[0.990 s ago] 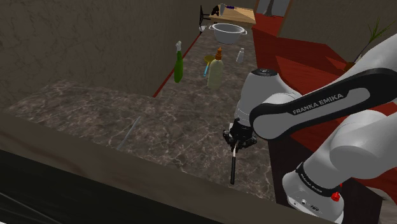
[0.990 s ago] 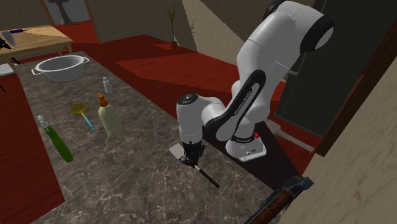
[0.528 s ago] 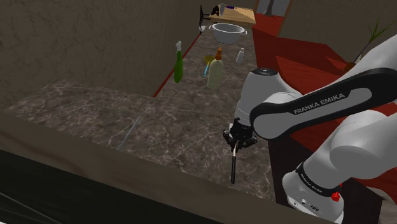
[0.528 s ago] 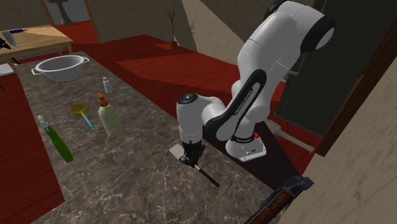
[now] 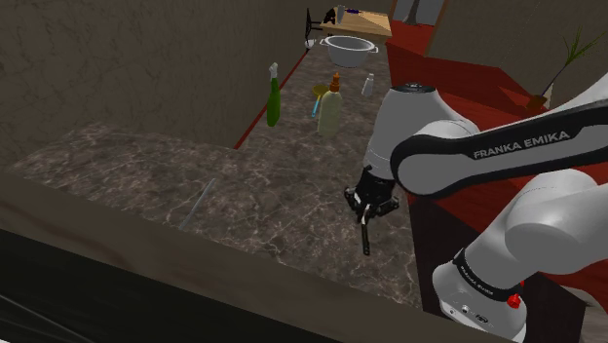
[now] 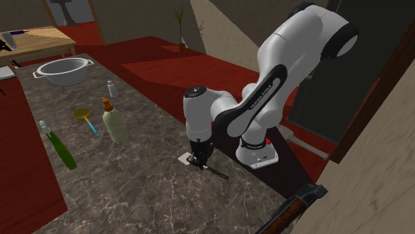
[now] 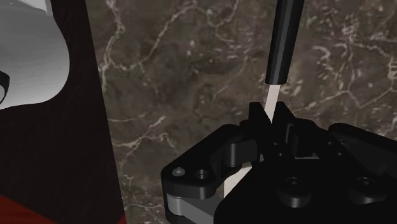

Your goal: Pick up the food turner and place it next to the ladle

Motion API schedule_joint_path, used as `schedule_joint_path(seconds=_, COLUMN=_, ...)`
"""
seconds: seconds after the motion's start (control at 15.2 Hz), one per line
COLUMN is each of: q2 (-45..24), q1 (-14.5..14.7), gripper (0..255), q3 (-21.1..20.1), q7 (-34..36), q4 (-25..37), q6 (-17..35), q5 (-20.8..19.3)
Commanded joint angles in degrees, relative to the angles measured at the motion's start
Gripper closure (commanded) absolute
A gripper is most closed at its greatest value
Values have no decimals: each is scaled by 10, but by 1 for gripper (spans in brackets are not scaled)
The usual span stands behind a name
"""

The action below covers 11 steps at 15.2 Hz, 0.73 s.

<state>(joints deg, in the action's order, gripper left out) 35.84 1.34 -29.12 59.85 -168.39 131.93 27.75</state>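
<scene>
The black fingers (image 7: 257,122) are closed tightly on the pale neck of the black-handled food turner (image 7: 283,44), which the wrist view shows plainly. The second exterior view adds its white flat blade behind the fingers, and the yellow blue-handled ladle (image 6: 85,116) lying well apart from them on the dark marbled surface (image 6: 133,186).

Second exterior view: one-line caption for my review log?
Black gripper clasps the food turner by its neck over the marbled counter, the yellow ladle lying off to the view's left.

Black-handled turner (image 7: 283,44), veined counter (image 5: 146,166), seemingly yellow ladle (image 6: 82,114)
</scene>
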Motion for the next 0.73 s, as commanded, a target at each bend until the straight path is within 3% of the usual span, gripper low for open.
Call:
schedule_joint_path(seconds=0.0, q2=19, q1=1, gripper=255, q3=6, q7=2, q4=5, q6=-24, q5=-5)
schedule_joint_path(seconds=0.66, q2=86, q1=-4, gripper=255, q3=36, q7=12, q4=49, q6=-134, q5=-34)
